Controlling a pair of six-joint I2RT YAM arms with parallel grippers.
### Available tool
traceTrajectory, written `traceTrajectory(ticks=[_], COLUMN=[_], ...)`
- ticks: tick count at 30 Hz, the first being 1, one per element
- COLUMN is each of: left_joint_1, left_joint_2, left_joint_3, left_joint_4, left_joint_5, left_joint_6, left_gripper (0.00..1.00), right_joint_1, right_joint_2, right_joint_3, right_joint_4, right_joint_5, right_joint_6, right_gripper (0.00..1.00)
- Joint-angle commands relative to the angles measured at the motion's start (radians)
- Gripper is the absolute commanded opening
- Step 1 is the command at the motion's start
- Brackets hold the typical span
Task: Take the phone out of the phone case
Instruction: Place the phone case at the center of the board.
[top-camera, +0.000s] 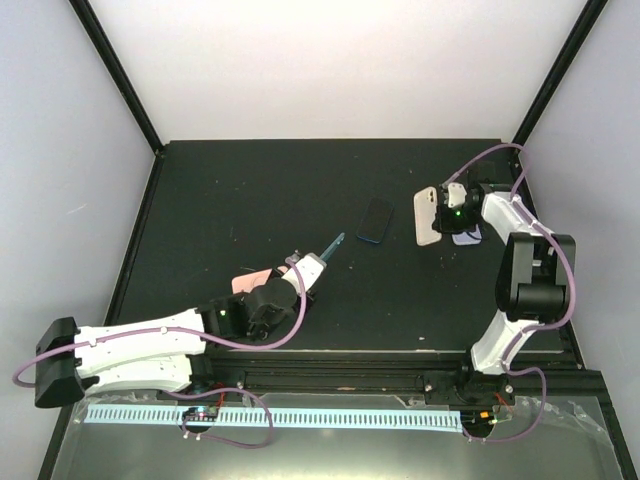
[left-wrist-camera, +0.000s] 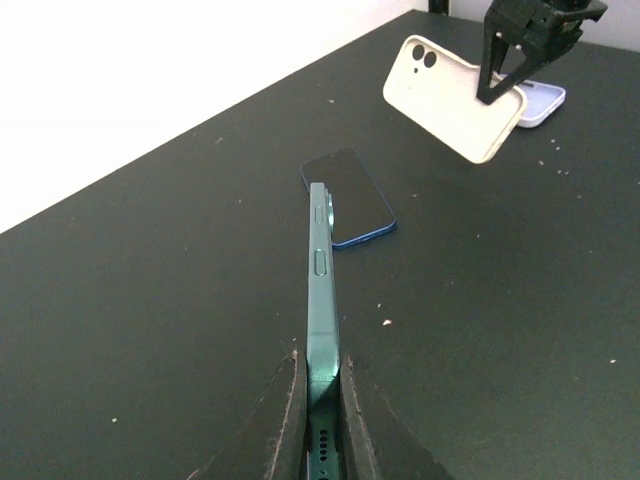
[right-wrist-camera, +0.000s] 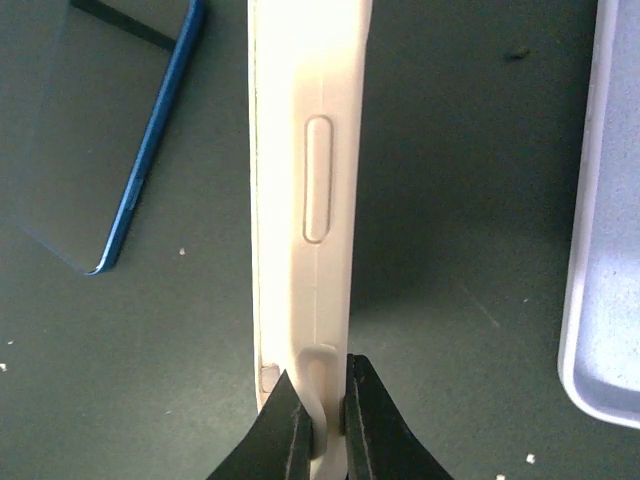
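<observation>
**A:** What is held by the left gripper (left-wrist-camera: 320, 392)?

**B:** A teal phone (left-wrist-camera: 322, 290) is clamped between its fingers (left-wrist-camera: 288, 410). It is gripped at the end with the port and speaker holes and turned edge-on, so the side buttons are seen from the left wrist. It is pointed toward the far right of the table (top-camera: 230, 190) and appears to be held above the surface.

**A:** And the right gripper (right-wrist-camera: 318, 398)?

**B:** Its fingers are pinched tight on the rim of a cream case (right-wrist-camera: 310, 190). The case is held on edge over the far right part of the table, with the back and its two camera openings turned toward the left arm. The moulded button cover is seen along the edge from the right wrist. Whether a phone is seated inside cannot be told.

**A:** How are the two held things placed relative to each other?

**B:** They are kept well apart, and no contact between them is seen.

**A:** What is found between them?

**B:** A blue phone (top-camera: 376, 220) is laid flat on the table, screen up, between the two grippers.

**A:** Is anything else noted?

**B:** A lilac case (top-camera: 467, 236) is laid flat on the table just beside the cream case, under the right wrist. A pink object (top-camera: 249, 281) is partly hidden by the left arm, and what it is cannot be told.
</observation>
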Motion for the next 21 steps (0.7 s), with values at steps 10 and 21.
traceTrajectory(ticks=[10,21], left_joint_1=[0.020,0.072], left_joint_2=[0.004,0.159], left_joint_3=[-0.004,-0.027], left_joint_4=[0.016,0.146], left_joint_5=[-0.057,-0.077], left_joint_6=[-0.063,0.014], left_gripper=[0.01,0.02], right_joint_1=[-0.057,-0.069], right_joint_2=[0.203,0.094], right_joint_3=[0.147,0.148], right_joint_4=[-0.030,-0.064], right_joint_5=[0.048,0.130], right_joint_6=[-0.093,-0.181], right_gripper=[0.05,0.46])
